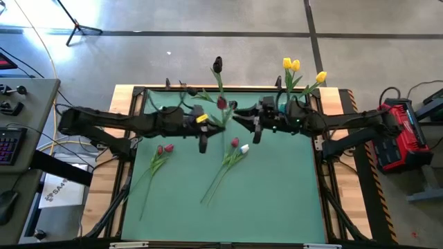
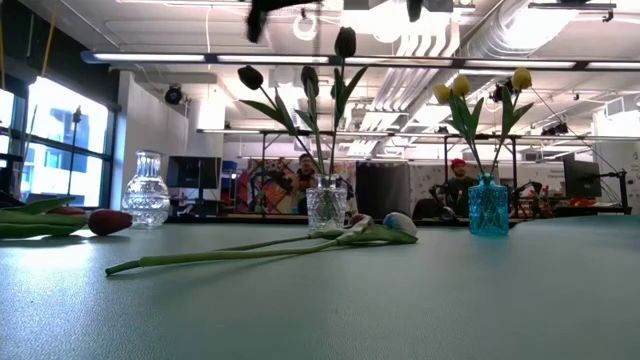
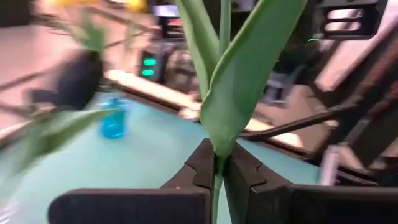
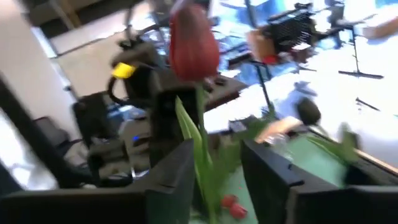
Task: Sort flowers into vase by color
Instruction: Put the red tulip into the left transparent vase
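The held flower, a red tulip (image 4: 193, 46) with a thin green stem and long pointed leaves, stands upright between the two grippers above the far middle of the green table (image 1: 277, 194); its head is a closed, dark red bud. The left gripper (image 3: 217, 171) has its fingers clamped together on the stem just below a broad leaf. The right gripper (image 4: 214, 168) faces it from the other side with its fingers apart; contact with the stem and leaf cannot be determined. Three yellow tulips (image 1: 296, 69) stand in a blue vase (image 2: 488, 208) at the far right of the table. Black tulips (image 2: 345, 45) stand in a clear cut-glass vase (image 2: 326, 210) at the far middle. A second clear vase (image 2: 146, 190) stands at the far left. Loose flowers lie flat on the mat: two red tulips (image 1: 165, 149) on the left side, and a red tulip and a white tulip (image 1: 244, 149) near the middle, their stems running toward the near edge.
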Tool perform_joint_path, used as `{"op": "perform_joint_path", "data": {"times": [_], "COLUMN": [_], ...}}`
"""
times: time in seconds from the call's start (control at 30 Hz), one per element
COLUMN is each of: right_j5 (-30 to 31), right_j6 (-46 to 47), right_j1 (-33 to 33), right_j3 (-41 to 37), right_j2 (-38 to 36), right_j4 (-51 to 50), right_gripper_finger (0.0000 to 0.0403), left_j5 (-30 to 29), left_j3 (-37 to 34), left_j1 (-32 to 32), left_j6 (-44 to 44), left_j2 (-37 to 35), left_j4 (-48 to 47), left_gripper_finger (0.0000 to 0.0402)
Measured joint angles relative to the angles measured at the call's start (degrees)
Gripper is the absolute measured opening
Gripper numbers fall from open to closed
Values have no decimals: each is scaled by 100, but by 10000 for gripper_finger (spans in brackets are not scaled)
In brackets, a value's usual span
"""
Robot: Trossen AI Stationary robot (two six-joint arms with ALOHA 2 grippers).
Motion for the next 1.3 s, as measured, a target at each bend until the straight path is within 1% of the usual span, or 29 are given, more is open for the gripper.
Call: {"op": "perform_joint_path", "data": {"times": [0.13, 0.23, 0.3, 0.47, 0.57, 0.7, 0.83, 0.93, 1.1, 1.17, 1.3], "right_j5": [686, 1117, 1283, 1443, 1462, 1461, 1466, 1514, 1518, 1517, 1515], "right_j6": [413, 422, 460, 576, 707, 820, 834, 834, 846, 876, 959], "right_j1": [-26, -31, -26, -26, -26, -26, -26, -26, -26, -26, -26], "right_j3": [0, 0, 0, 0, 0, 0, 0, 0, 0, 0, 0], "right_j2": [-501, -799, -912, -936, -837, -723, -693, -686, -686, -686, -686], "right_j4": [-1221, -2010, -2301, -2553, -2559, -2560, -2569, -2575, -2575, -2573, -2590], "right_gripper_finger": [151, 156, 157, 158, 158, 158, 158, 158, 158, 158, 158], "left_j5": [-1186, -2104, -2546, -3189, -3441, -3447, -3225, -3059, -2799, -2681, -2476], "left_j3": [1, 2, 2, -1, -2, -69, -414, -760, -1174, -1304, -1447], "left_j1": [-45, 10, 135, 739, 1197, 1905, 2596, 2989, 3427, 3561, 3703], "left_j6": [58, 220, 317, 464, 568, 811, 808, 897, 1044, 918, 396], "left_j2": [-783, -1362, -1675, -2253, -2539, -2852, -3108, -3219, -3255, -3254, -3254], "left_j4": [-1162, -2078, -2514, -3377, -3623, -3656, -3584, -3262, -2699, -2685, -2919], "left_gripper_finger": [1, 1, 1, 1, 0, 0, 0, 0, 0, 0, 1]}}
